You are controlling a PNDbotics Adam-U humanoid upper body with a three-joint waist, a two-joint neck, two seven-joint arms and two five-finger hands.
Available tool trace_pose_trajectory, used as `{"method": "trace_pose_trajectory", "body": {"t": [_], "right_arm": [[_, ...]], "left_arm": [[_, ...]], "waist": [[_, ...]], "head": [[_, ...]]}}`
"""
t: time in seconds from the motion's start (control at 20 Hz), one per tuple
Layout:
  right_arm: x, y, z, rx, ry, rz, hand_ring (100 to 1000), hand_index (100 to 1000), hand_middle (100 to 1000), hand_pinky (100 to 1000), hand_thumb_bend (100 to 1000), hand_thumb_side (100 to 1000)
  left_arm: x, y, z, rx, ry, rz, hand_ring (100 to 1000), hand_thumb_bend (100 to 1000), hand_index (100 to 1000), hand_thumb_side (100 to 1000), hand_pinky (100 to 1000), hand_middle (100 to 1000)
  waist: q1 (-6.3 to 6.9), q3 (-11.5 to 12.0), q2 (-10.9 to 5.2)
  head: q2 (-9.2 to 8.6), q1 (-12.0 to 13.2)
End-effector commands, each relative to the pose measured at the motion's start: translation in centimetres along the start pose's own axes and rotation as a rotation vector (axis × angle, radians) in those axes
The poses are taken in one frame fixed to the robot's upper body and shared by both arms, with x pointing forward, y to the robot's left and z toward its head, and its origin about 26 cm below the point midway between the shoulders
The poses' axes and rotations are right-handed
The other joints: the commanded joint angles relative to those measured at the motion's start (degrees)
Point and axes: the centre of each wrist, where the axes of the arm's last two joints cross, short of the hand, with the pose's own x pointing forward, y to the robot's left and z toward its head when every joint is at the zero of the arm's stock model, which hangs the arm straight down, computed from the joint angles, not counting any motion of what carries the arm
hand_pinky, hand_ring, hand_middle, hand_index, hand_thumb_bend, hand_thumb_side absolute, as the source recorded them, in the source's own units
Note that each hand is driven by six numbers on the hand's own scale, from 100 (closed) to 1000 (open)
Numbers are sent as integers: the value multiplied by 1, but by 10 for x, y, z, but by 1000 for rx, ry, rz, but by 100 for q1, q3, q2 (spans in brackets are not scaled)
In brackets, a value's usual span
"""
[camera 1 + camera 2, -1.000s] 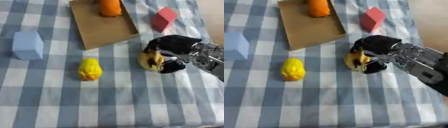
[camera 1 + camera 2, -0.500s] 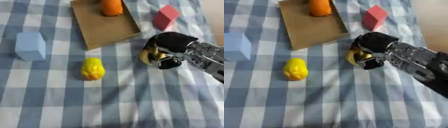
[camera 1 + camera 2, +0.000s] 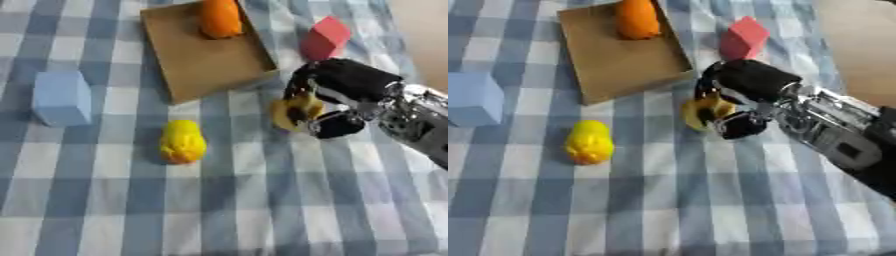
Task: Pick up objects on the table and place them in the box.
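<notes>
My right hand (image 3: 346,87) reaches in from the right, its fingers and thumb curled round a yellow object (image 3: 293,110) just right of the brown box (image 3: 188,70). An orange object (image 3: 219,17) lies in the box at its far end. A yellow rounded toy (image 3: 182,141) sits on the checked cloth below the box. A pale blue block (image 3: 61,97) stands at the left. A red block (image 3: 325,37) stands right of the box, behind my hand. The left hand does not show.
The blue and white checked cloth (image 3: 245,210) covers the table. Its right edge (image 3: 833,45) runs close beyond the red block, with a brown surface past it.
My right hand has moved up and left toward the box with the yellow object in it. The other objects lie as before.
</notes>
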Motion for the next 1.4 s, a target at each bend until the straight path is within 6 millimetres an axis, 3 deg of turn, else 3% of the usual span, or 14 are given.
{"method": "trace_pose_trajectory", "body": {"t": [0.05, 0.35, 0.6, 0.8, 1.0, 1.4], "right_arm": [[-4, -26, 3, -50, -44, 30, 573, 548, 426, 664, 100, 184], [2, -63, -7, -145, -135, 2, 557, 537, 409, 656, 100, 170], [22, -95, -24, -195, -179, -24, 555, 542, 410, 656, 100, 167], [42, -109, -36, -195, -181, -29, 560, 554, 429, 658, 100, 165], [49, -108, -53, -175, -172, -7, 568, 564, 455, 663, 100, 167], [30, -82, -96, -137, -135, 9, 578, 579, 464, 666, 100, 173]], "left_arm": [[4, 5, -7, -13, -30, -8, 729, 329, 835, 610, 852, 735], [5, 5, -10, -35, -44, -9, 729, 334, 835, 610, 853, 735], [7, 3, -12, -57, -56, -2, 728, 334, 835, 611, 853, 735], [7, 2, -13, -64, -60, 4, 729, 332, 834, 611, 853, 735], [9, 1, -15, -69, -70, 12, 729, 335, 834, 611, 854, 736], [9, -1, -16, -76, -82, 24, 729, 334, 834, 611, 854, 736]], "waist": [[14, -19, -171], [-50, 2, -287], [-106, 94, -310], [-151, 174, -293], [-185, 261, -261], [-196, 387, -189]], "head": [[-14, 40], [76, -20], [82, -109], [67, -173], [51, -265], [-11, -341]]}}
